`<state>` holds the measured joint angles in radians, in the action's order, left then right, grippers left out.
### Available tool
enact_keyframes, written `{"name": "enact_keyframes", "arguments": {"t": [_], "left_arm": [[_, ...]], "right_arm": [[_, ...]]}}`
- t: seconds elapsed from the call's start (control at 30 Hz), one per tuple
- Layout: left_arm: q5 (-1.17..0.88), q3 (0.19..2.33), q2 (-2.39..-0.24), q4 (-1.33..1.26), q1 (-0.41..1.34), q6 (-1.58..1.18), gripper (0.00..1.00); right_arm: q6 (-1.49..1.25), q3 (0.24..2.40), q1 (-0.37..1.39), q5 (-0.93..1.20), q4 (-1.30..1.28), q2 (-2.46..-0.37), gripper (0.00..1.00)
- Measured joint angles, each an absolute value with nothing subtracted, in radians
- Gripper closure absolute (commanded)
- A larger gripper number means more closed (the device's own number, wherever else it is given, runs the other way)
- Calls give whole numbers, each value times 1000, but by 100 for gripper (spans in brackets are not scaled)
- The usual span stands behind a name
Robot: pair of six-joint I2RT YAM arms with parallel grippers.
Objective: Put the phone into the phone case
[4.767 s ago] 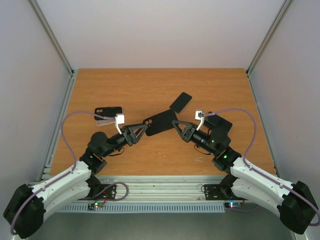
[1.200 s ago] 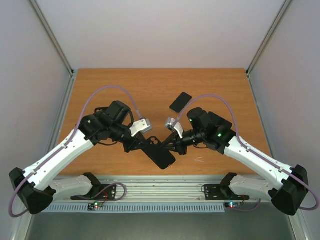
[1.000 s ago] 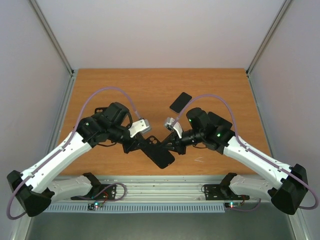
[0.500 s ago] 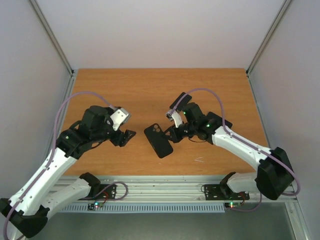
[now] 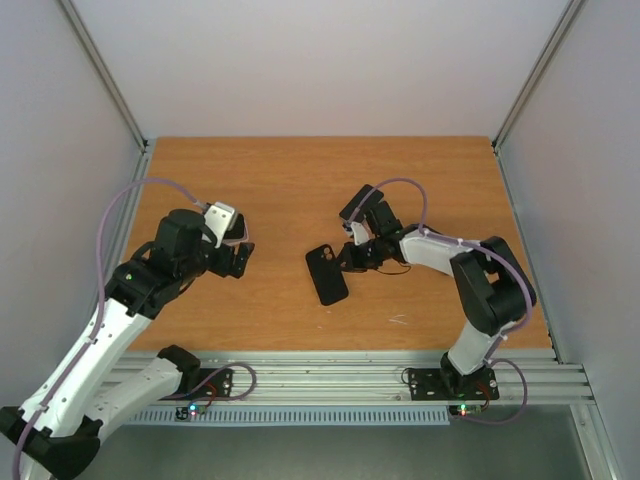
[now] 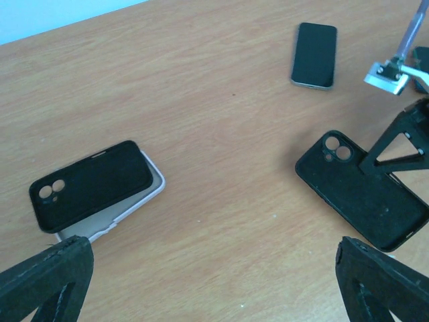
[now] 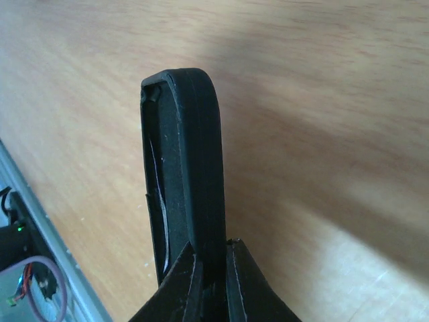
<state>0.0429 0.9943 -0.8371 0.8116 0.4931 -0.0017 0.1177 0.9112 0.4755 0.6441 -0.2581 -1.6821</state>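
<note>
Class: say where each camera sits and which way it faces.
Top external: above, behind the bases, looking down at the table; left arm and right arm show.
Left wrist: above the table, tilted down at it; open left jaws in bottom corners.
Right wrist: looking along the right jaws, shut on the phone case edge.
Shared: all three show that phone case.

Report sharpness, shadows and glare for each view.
Top external: evenly lit, sharp, no glare or harsh shadows. Left wrist: table grain crisp, its own fingers plain dark silhouettes. Right wrist: held phone case sharp, with a broad soft shadow across the wood.
</note>
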Motion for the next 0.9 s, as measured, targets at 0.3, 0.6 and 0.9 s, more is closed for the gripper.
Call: {"name": "enact_keyframes", "arguments": {"t": [0.3,0.6,0.9], "left_arm": [[48,994,-835,812,432,-30,1],[53,989,-790,810,406,-38,1],[113,978,-752,803,393,-64,1]], "right_arm": [[103,973,450,630,-285,-1807,74],[111,1022,449,520,-423,-1744,40],[144,1058,447,229,-577,-1541,2]]}}
